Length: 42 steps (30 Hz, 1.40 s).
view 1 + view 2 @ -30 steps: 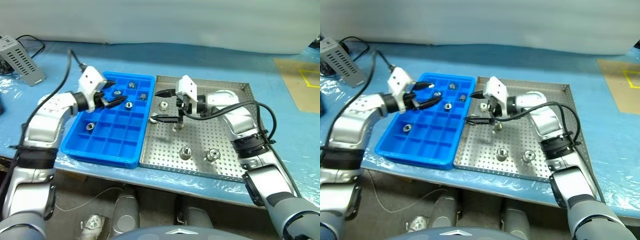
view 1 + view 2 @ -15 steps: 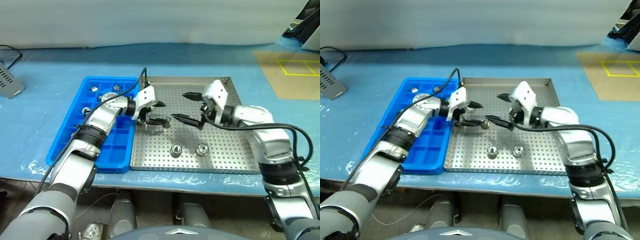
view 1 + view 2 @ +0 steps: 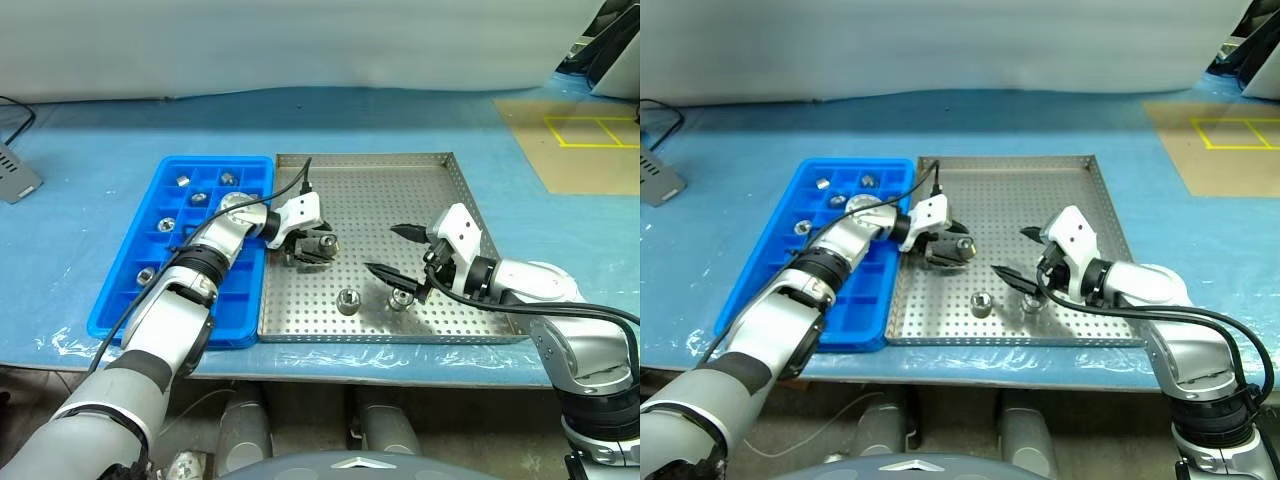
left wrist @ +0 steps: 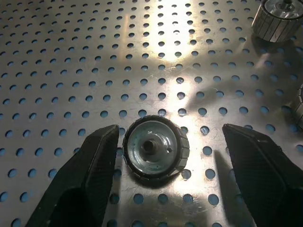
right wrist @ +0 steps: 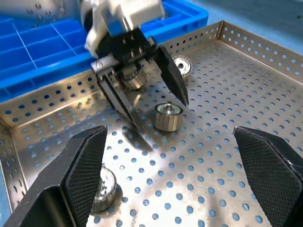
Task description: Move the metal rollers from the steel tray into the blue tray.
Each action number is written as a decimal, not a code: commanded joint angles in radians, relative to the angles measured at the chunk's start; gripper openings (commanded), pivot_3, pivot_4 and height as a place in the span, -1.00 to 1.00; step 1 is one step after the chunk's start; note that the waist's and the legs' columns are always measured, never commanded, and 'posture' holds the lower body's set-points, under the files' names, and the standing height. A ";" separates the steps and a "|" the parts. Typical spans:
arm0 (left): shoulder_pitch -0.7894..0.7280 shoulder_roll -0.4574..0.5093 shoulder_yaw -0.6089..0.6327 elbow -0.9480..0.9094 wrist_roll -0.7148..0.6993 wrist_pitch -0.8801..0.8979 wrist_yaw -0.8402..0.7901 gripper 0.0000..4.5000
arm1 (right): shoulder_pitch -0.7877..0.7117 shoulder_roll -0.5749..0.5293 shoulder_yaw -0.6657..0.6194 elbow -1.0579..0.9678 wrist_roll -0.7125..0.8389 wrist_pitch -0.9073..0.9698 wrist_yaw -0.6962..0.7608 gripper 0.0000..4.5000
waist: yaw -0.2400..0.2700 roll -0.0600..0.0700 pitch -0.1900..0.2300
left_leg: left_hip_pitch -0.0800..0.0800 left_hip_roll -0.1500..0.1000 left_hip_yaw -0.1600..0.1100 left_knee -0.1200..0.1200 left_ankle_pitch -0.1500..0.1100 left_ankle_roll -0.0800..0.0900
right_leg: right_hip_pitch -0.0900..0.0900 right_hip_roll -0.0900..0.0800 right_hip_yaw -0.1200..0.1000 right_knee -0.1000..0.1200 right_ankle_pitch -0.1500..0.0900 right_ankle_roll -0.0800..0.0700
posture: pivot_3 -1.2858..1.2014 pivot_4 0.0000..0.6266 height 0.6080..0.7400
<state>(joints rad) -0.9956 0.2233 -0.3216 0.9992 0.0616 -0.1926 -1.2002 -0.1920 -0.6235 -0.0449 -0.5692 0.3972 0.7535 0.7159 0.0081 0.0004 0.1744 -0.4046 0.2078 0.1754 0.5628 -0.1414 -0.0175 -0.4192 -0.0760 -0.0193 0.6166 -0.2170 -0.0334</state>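
A metal roller [image 4: 155,150] is seen lying on the steel tray [image 3: 400,180], framed between the spread jaws of the left gripper [image 4: 177,163]; it lies close against one finger, well apart from the other, and is not yet pinched. The jaws of the right gripper [image 3: 398,250] are likewise spread and hold nothing. Two further rollers [image 3: 348,300] [image 3: 401,297] lie below and just beside them on the same tray, and several rollers [image 3: 229,178] are already lodged in compartments of the blue tray [image 3: 120,318].

The roller is judged stiff, dense for its bulk and slippery, with a ridged rim; it is best taken across that rim, squarely, or it may roll or squirt free. Another roller [image 4: 279,19] sits beyond the jaws, apparently clear of the closing path. The tray's low rim must be cleared on the way to the blue tray, which stands against it on the table [image 3: 90,130].
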 commanded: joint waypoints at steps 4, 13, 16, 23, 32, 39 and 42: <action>-0.024 -0.021 -0.012 0.058 0.068 -0.047 0.082 0.64 | 0.003 -0.012 -0.017 -0.028 0.016 -0.014 -0.022 1.00 | -0.001 0.000 0.000 | 0.000 0.000 0.000 0.000 0.000 0.000 | 0.000 0.000 0.000 -0.001 0.000 0.000 | -0.34 -0.52 1.00; -0.029 -0.022 0.000 0.120 0.108 -0.061 0.128 0.64 | -0.012 -0.016 -0.001 -0.013 0.004 -0.023 -0.034 1.00 | -0.018 0.000 0.000 | 0.002 0.000 0.000 0.000 -0.002 0.003 | 0.006 0.000 0.000 -0.008 0.001 0.002 | -0.34 -0.52 1.00; -0.022 -0.026 0.008 0.117 0.102 -0.076 0.122 0.57 | -0.024 -0.014 0.007 -0.016 0.004 -0.015 -0.042 1.00 | -0.020 0.000 0.000 | 0.005 0.000 0.000 0.000 -0.003 0.004 | 0.010 0.000 -0.001 -0.009 0.001 0.002 | -0.33 -0.52 1.00; -0.007 -0.026 0.028 0.101 0.080 -0.086 0.087 0.03 | -0.043 -0.021 0.022 -0.009 0.003 -0.014 -0.048 1.00 | -0.020 0.000 0.000 | 0.006 -0.001 0.000 0.000 -0.003 0.004 | 0.013 -0.001 0.000 -0.010 0.001 0.002 | -0.32 -0.52 1.00; 0.030 -0.006 0.069 -0.042 0.031 -0.047 0.064 -0.16 | -0.068 -0.033 0.040 0.026 -0.004 -0.040 -0.027 1.00 | -0.021 0.000 0.000 | 0.004 0.000 0.000 -0.002 -0.003 0.005 | 0.011 -0.001 -0.001 -0.012 0.001 0.002 | -0.30 -0.52 1.00; 0.150 0.036 0.150 -0.479 -0.121 0.160 0.041 -0.16 | -0.131 -0.027 0.066 0.072 0.001 -0.066 0.005 1.00 | -0.019 0.000 0.000 | 0.001 0.000 0.000 -0.002 -0.004 0.006 | 0.007 -0.001 -0.001 -0.011 0.001 0.002 | -0.25 -0.52 1.00; 0.214 0.066 0.209 -0.664 -0.214 0.295 0.059 -0.16 | -0.195 -0.008 0.105 0.116 0.001 -0.082 0.035 1.00 | -0.022 0.000 0.000 | 0.001 0.000 0.001 -0.002 -0.004 0.005 | 0.006 -0.001 -0.001 -0.010 0.001 0.001 | -0.20 -0.52 1.00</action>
<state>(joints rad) -0.7940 0.2729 -0.1607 0.4434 -0.0836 0.0356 -1.1498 -0.3544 -0.6383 0.0493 -0.4506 0.3918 0.7008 0.7313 -0.0144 0.0007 0.1745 -0.4030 0.2082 0.1762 0.5608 -0.1448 -0.0123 -0.4137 -0.0765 -0.0201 0.6070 -0.2158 -0.0320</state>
